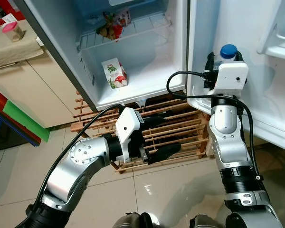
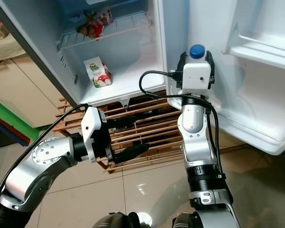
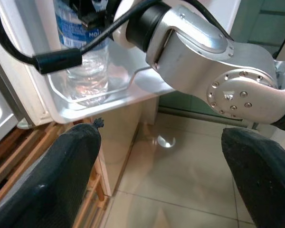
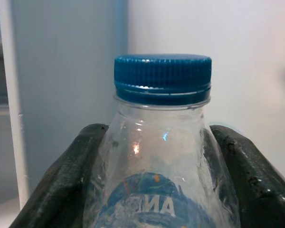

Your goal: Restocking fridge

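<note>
A clear plastic water bottle with a blue ribbed cap and blue label stood upright in the white fridge door's lowest shelf, its base inside the tray.

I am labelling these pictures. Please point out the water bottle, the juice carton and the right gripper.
water bottle (image 4: 162,71): right wrist view, on its blue cap.
juice carton (image 1: 114,72): left eye view, on its front face.
right gripper (image 2: 195,58): right eye view, between its fingertips.

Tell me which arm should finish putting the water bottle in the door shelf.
The right. Its tool is already closed around the water bottle, whose base sits in the door shelf. The left tool is open over the wooden rack.
</note>
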{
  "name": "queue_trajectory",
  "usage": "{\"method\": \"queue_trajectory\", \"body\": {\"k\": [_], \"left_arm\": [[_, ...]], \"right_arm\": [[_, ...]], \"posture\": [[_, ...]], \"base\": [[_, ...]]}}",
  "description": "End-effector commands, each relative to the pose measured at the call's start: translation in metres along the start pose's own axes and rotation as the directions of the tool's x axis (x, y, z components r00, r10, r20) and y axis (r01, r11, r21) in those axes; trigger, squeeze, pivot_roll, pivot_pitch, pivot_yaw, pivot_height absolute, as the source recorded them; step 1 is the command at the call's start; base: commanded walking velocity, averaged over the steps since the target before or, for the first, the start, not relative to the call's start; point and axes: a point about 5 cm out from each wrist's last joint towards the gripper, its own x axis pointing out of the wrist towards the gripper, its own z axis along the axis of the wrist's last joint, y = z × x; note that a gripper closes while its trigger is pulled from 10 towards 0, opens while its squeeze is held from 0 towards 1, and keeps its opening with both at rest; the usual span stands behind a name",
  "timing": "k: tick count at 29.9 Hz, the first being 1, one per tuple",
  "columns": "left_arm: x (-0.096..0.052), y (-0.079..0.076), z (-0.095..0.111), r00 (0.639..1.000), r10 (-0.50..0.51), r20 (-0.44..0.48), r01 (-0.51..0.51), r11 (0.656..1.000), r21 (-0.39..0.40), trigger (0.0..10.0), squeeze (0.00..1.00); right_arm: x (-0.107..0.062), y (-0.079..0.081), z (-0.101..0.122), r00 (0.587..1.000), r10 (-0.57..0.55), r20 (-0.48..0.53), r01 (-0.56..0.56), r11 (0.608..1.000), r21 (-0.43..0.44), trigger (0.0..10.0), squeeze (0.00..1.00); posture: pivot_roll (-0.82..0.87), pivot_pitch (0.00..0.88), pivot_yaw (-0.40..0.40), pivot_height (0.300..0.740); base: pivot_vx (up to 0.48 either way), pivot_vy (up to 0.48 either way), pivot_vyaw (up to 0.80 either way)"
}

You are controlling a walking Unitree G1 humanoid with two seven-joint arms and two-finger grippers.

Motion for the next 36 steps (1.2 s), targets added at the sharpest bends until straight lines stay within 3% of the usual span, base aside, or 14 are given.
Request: {"method": "queue_trajectory", "body": {"k": [1,8,13,19,22,26,29,32,34,35,36], "left_arm": [[-0.004,0.003,-0.002,0.999,0.031,-0.009,-0.031,1.000,-0.005,10.0,0.00],[0.002,0.010,-0.006,0.998,0.060,0.005,-0.060,0.998,0.008,10.0,0.00],[0.010,0.035,-0.008,0.968,0.250,0.024,-0.251,0.965,0.071,10.0,0.00],[0.017,0.042,-0.009,0.956,0.289,0.058,-0.291,0.956,0.035,10.0,0.00],[0.024,0.047,-0.007,0.945,0.314,0.089,-0.314,0.949,-0.021,10.0,0.00],[0.030,0.048,-0.010,0.946,0.309,0.101,-0.309,0.951,-0.019,10.0,0.00],[0.032,0.050,-0.013,0.945,0.314,0.097,-0.314,0.949,-0.013,10.0,0.00],[0.039,0.057,-0.013,0.939,0.329,0.095,-0.331,0.944,-0.002,10.0,0.00],[0.043,0.061,-0.009,0.940,0.325,0.106,-0.328,0.945,0.012,10.0,0.00],[0.046,0.062,-0.007,0.940,0.322,0.114,-0.326,0.945,0.019,10.0,0.00],[0.046,0.063,-0.006,0.940,0.322,0.116,-0.326,0.945,0.021,10.0,0.00]], "right_arm": [[-0.007,0.000,-0.020,0.993,0.007,-0.117,-0.010,1.000,-0.027,10.0,1.00],[0.004,-0.007,-0.014,0.996,0.001,-0.089,-0.005,0.999,-0.043,10.0,1.00],[0.014,-0.011,0.012,0.999,0.019,0.039,-0.015,0.994,-0.104,10.0,1.00],[0.016,-0.012,0.022,0.997,0.008,0.080,0.000,0.996,-0.092,10.0,1.00],[0.009,-0.016,0.034,0.990,0.012,0.140,0.003,0.994,-0.106,10.0,1.00],[-0.022,-0.024,0.045,0.975,0.068,0.209,-0.041,0.991,-0.128,10.0,1.00],[-0.034,-0.027,0.044,0.973,0.091,0.210,-0.063,0.988,-0.139,10.0,1.00],[-0.061,-0.051,0.015,0.991,0.034,0.132,0.003,0.964,-0.266,10.0,1.00],[-0.083,-0.078,-0.025,0.998,-0.058,-0.011,0.049,0.925,-0.376,10.0,1.00],[-0.102,-0.099,-0.052,0.983,-0.133,-0.124,0.064,0.893,-0.445,10.0,1.00],[-0.108,-0.105,-0.059,0.976,-0.154,-0.156,0.066,0.885,-0.462,10.0,1.00]], "posture": [[0.01,0.136,0.217,0.740],[-0.02,0.088,0.176,0.740],[-0.07,0.000,0.147,0.740],[-0.11,0.000,0.144,0.740],[-0.13,0.000,0.143,0.740],[-0.15,0.000,0.140,0.740],[-0.16,0.000,0.139,0.740],[-0.18,0.000,0.138,0.740],[-0.19,0.000,0.137,0.740],[-0.19,0.000,0.133,0.740],[-0.19,0.000,0.133,0.740]], "base": [[0.000,0.000,0.00],[0.000,0.000,0.00],[0.000,0.000,0.00],[0.000,0.000,0.00],[0.000,0.000,0.00],[0.000,0.000,0.00],[0.000,0.000,0.00],[0.000,0.000,0.00],[0.000,0.000,0.00],[0.000,0.000,0.00],[0.000,0.000,0.00]]}}
